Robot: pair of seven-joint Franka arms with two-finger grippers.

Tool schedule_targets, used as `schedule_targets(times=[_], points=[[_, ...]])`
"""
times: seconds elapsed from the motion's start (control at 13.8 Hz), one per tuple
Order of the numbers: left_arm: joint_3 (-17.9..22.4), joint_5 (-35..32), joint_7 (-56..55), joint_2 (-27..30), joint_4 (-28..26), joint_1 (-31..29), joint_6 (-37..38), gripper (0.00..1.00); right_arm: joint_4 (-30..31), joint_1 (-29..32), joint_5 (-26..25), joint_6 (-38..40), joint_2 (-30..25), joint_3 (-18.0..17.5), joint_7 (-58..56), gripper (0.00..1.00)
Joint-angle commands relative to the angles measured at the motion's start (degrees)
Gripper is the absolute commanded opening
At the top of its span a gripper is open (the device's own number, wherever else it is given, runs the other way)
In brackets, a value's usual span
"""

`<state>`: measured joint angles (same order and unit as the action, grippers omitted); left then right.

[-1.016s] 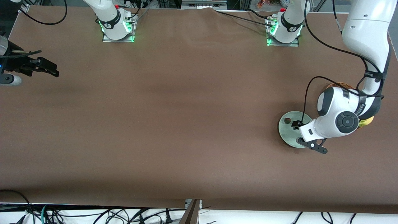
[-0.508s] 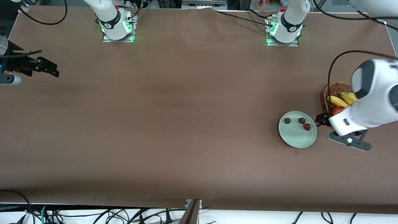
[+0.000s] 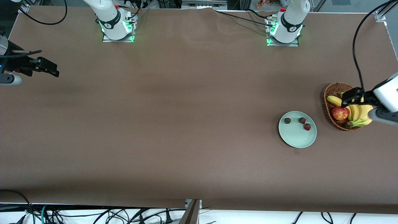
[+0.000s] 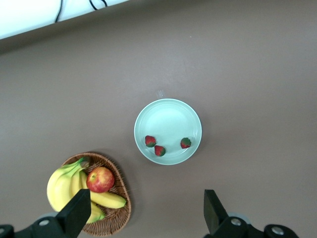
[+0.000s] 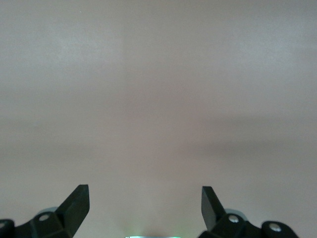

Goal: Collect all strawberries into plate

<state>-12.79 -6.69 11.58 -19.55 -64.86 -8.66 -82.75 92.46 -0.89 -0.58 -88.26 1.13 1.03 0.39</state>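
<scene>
Both white arm bases (image 3: 115,23) are glowing green at their mounts, trailing black cables (image 3: 357,53).

i log: table (image 3: 174,124) cover, matt brown cloth; plate (image 3: 295,138), smooth pale glaze with soft sheen; basket (image 3: 329,107), rough woven wicker; apple (image 3: 340,113), glossy skin; gripper fingers (image 4: 74,215), matt black plastic.

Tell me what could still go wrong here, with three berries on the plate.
1. The berries sit close to the plate rim on the basket side; a bump might roll one off.
2. The open left claw hangs over the basket; dropping low, it could hit the bananas or apple.
The open right claw waits at the right arm's end.
</scene>
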Motion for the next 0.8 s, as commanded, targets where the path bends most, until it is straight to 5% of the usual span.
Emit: schedule_targets(times=[0.0, 0.22, 0.36, 0.51, 0.73], points=[[0.4, 1.67, -3.65, 1.35, -2.89, -0.3, 1.98, 1.0, -1.23, 0.19, -0.39, 0.46, 0.45, -0.32, -0.66, 1.0], [1.53, 2.11, -4.37, 5.1, -7.35, 0.74, 0.76, 1.0, -1.23, 0.19, -0.39, 0.46, 0.45, -0.32, -0.66, 1.0], [2.67, 6.65, -3.58, 14.75, -20.94, -0.12, -5.37, 1.0, -1.23, 0.28, -0.39, 0.46, 0.45, -0.32, -0.66, 1.0], [8.97, 7.56, -5.59, 23.46, -32.47, 6.68, -13.1, 1.0, -1.23, 0.28, -0.39, 0.37, 0.45, -0.32, -0.66, 1.0], [10.33, 7.39, -6.3, 23.07, -32.88, 7.96, -13.93, 1.0, -1.23, 0.28, -0.39, 0.37, 0.45, -0.32, -0.66, 1.0]])
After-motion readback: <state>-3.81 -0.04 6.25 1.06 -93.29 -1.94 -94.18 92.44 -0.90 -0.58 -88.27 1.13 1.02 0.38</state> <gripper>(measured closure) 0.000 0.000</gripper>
